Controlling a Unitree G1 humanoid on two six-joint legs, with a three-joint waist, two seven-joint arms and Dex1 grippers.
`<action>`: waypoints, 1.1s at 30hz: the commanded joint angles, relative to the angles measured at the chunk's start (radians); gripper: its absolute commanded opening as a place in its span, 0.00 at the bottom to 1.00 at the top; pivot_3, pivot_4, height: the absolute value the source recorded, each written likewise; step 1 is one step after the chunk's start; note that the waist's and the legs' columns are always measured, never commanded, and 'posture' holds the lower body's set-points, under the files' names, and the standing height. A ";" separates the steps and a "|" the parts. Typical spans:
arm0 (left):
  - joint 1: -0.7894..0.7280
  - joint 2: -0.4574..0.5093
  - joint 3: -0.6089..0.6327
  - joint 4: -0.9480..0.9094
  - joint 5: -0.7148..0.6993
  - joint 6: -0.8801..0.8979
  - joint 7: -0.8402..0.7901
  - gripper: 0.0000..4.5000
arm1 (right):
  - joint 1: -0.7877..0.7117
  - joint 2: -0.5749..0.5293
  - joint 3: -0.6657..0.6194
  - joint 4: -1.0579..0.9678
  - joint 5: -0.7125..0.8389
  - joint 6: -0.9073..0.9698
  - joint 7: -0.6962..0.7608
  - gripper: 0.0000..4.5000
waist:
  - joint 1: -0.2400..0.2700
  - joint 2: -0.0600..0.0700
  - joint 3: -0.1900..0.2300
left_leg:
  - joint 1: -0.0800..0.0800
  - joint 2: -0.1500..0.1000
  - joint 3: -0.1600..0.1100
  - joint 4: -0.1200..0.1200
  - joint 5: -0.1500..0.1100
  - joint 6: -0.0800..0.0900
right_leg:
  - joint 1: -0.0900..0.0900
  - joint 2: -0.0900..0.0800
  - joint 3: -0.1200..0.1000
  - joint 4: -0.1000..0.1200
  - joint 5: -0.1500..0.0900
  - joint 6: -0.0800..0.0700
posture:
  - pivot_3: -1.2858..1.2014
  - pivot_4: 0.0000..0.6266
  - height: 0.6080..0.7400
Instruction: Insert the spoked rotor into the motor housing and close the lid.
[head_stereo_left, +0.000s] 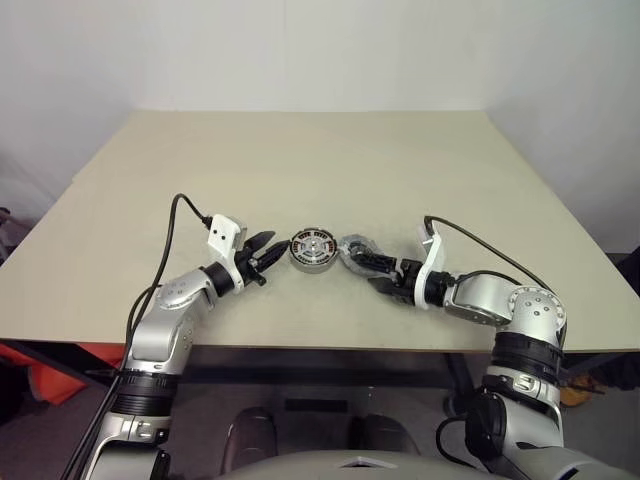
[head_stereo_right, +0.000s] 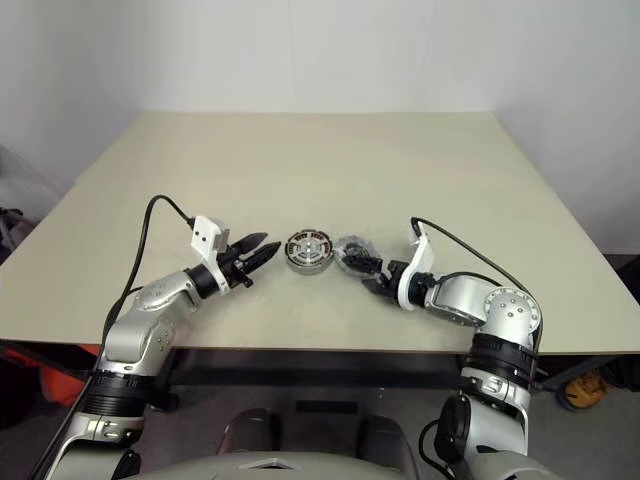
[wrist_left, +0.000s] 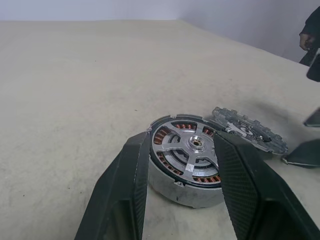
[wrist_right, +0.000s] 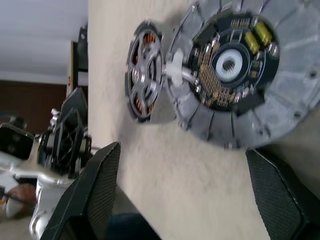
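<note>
The motor housing (head_stereo_left: 313, 252) stands on the table between my two grippers. The spoked rotor (wrist_left: 192, 145) sits inside it, and copper windings show between its silver spokes. The lid (head_stereo_left: 350, 246), a grey notched disc with a circuit board on its upper face, lies right beside the housing on its right. My left gripper (head_stereo_left: 266, 251) is open just left of the housing, its fingers (wrist_left: 127, 185) short of it and holding nothing. On the other side my right gripper (head_stereo_left: 366, 266) is wide open at the lid, which lies ahead of and between its fingers (wrist_right: 100, 185), untouched.
The beige table (head_stereo_left: 300, 160) stretches far behind the parts and to both sides. Its front edge (head_stereo_left: 320, 347) runs just behind my wrists. A black cable loops up from each forearm.
</note>
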 joint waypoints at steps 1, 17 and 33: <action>-0.009 0.011 0.008 -0.019 -0.001 -0.009 -0.001 0.47 | -0.031 0.006 0.017 0.016 -0.054 -0.077 0.028 0.99 | 0.000 0.000 0.000 | 0.000 0.000 0.000 0.000 0.000 0.000 | 0.000 0.000 0.000 0.000 0.000 0.000 | 0.52 0.00 1.00; -0.004 0.022 -0.004 -0.024 0.014 -0.019 -0.001 0.47 | -0.113 0.050 0.082 0.059 -0.202 -0.318 0.202 0.99 | -0.002 -0.001 0.000 | 0.000 0.000 0.000 0.000 0.000 0.000 | 0.000 0.000 -0.002 0.000 0.000 0.001 | 0.52 0.00 1.00; 0.008 0.027 0.014 -0.027 0.020 -0.025 0.016 0.47 | -0.181 0.116 0.187 -0.048 -0.183 -0.226 0.283 0.99 | -0.004 0.000 -0.001 | -0.002 0.001 0.000 -0.001 -0.001 0.001 | -0.002 0.000 -0.002 0.000 0.000 0.000 | 0.52 0.00 1.00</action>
